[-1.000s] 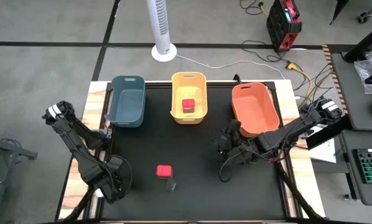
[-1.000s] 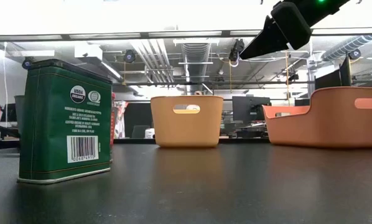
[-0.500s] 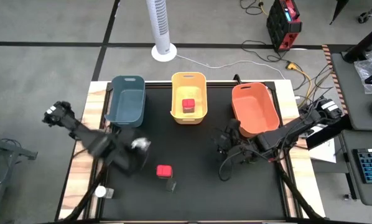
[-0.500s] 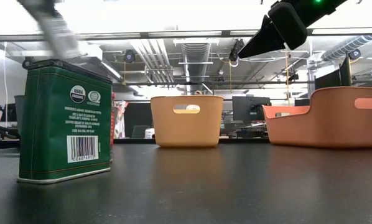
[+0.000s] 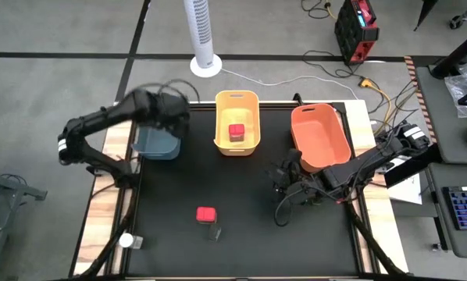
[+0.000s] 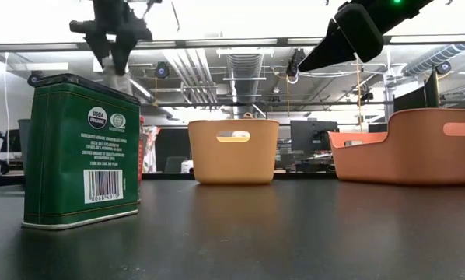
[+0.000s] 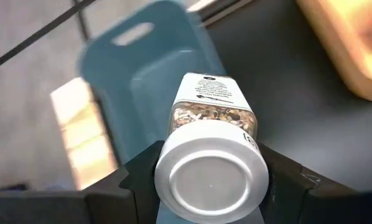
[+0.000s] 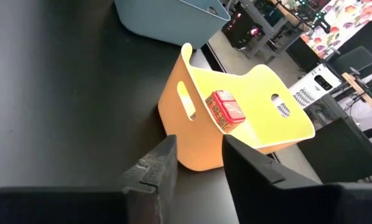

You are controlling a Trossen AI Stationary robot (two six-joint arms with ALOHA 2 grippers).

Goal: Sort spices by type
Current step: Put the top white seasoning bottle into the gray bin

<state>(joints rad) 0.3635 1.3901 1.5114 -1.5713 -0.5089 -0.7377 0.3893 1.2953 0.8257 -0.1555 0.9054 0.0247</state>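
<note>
My left claw (image 7: 206,180) gripped a white-lidded spice jar (image 7: 209,142) above the blue bin (image 5: 157,125), upper left; right claw (image 8: 198,163) slightly parted.

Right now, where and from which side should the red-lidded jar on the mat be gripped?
Probably by its square lid, straight down from above, fingers on the lid's left and right flat sides. The red-lidded jar seems upright, and the green tin stands close by its front, crowding that side.
</note>
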